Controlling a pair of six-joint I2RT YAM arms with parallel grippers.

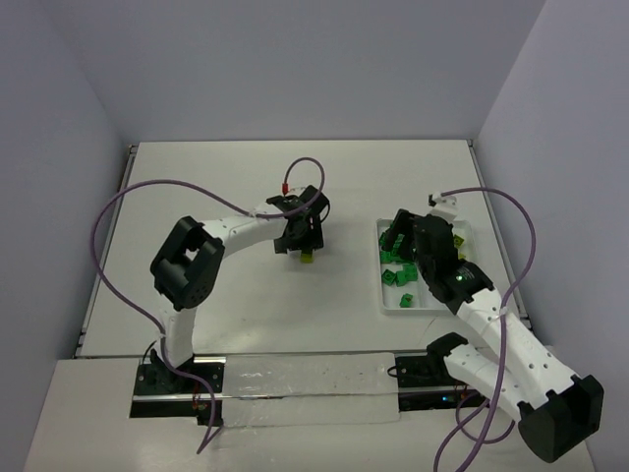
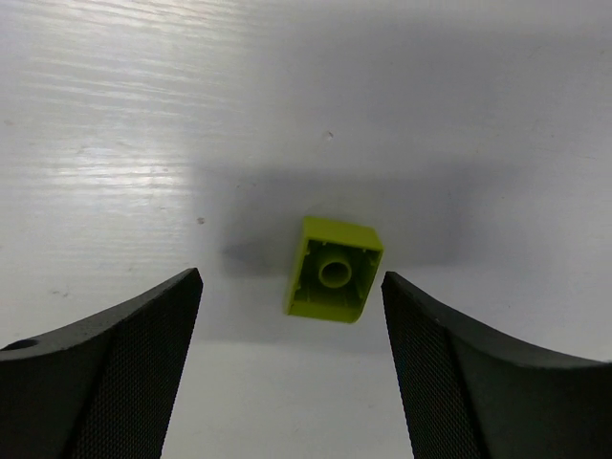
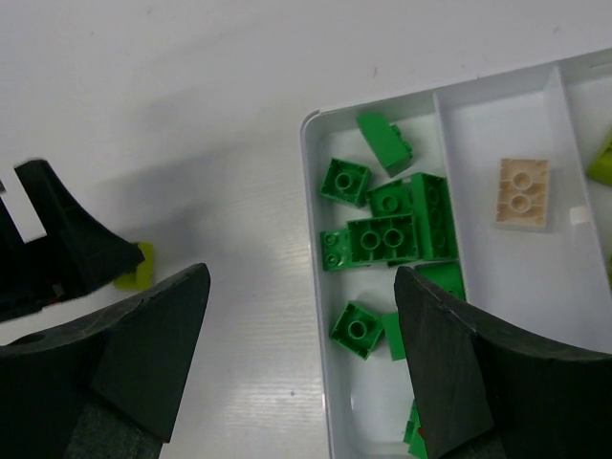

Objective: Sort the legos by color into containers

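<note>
The left hand (image 1: 301, 246) stands released, a yellow-green lego (image 2: 333, 270) lying free on the worktop (image 2: 143, 115) between its jaws. Probably it sits there so the right hand (image 3: 301, 271), open at the edge of the tray (image 3: 308, 153), can reach it

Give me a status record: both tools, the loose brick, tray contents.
left tool: open, straddling loose brick, not touching
loose brick: yellow-green, on table, outside tray
right tool: open, empty, above tray edge
tray: three compartments
dark green bricks: compartment nearest loose brick
peach brick: middle compartment
yellow-green piece: third compartment, mostly out of frame
</note>
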